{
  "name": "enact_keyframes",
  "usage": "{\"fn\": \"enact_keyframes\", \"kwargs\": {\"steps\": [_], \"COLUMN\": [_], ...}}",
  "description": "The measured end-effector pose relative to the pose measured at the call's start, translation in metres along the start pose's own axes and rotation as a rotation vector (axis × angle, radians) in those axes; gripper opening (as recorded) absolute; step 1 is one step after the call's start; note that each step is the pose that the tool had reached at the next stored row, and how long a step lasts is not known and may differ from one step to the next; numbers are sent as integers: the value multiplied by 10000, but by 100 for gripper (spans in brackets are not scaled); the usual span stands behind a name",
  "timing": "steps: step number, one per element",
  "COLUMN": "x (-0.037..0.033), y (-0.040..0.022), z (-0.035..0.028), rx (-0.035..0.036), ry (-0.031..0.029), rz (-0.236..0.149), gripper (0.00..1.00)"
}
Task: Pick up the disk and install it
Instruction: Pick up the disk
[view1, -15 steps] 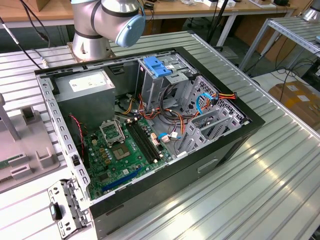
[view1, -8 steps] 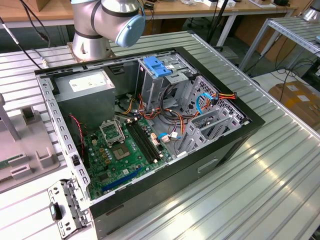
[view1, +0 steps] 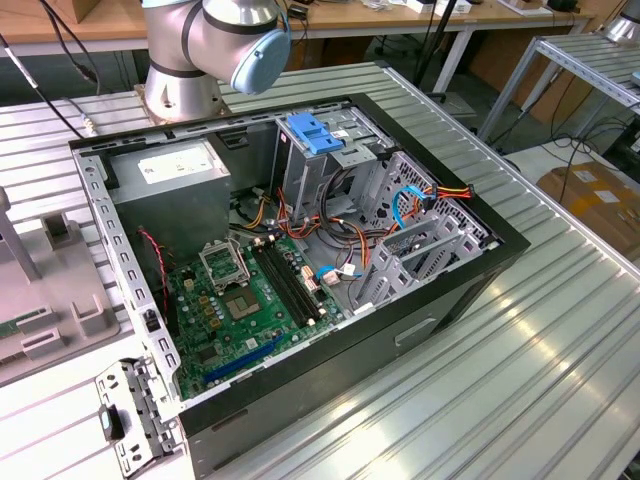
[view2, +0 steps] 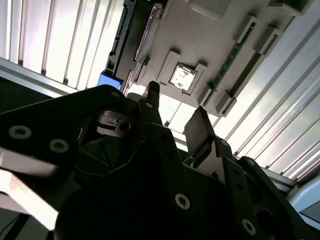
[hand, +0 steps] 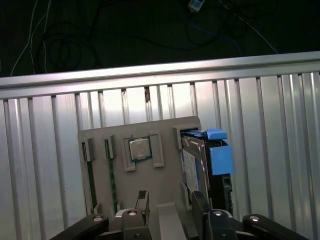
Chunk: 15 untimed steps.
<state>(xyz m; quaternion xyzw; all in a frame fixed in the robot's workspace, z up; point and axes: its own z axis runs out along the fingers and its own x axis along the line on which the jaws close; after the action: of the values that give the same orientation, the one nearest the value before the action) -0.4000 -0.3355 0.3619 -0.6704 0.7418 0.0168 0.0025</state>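
Observation:
The disk (hand: 194, 167) stands on edge in a slot of a grey fixture tray (hand: 165, 185), silver face with a label and a blue side rail (hand: 220, 156). In the second wrist view the disk (view2: 151, 27) shows as a thin silver edge beside a blue piece. My gripper (hand: 171, 204) hovers above the tray, open, with nothing between its dark fingers (hand: 143, 201). The disk lies just to one side of the fingers, apart from them. In the second wrist view the gripper (view2: 176, 114) hangs over the tray's middle.
The tray also holds a square processor chip (hand: 140, 148) and memory sticks (hand: 89, 175). The tray (view1: 60, 300) sits at the exterior view's left, beside the open computer case (view1: 450, 300) with its power supply (view1: 170, 190), blue-capped cage (view1: 315, 135) and motherboard (view1: 245, 305). The table edge (hand: 150, 70) is near.

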Motion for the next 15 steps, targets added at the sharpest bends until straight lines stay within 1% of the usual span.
{"fn": "enact_keyframes", "kwargs": {"steps": [7, 15], "x": [-1, -39], "y": [0, 4], "z": [1, 9], "rx": [0, -1], "ry": [-1, -8], "rz": [-1, -1], "gripper": [48, 48]}}
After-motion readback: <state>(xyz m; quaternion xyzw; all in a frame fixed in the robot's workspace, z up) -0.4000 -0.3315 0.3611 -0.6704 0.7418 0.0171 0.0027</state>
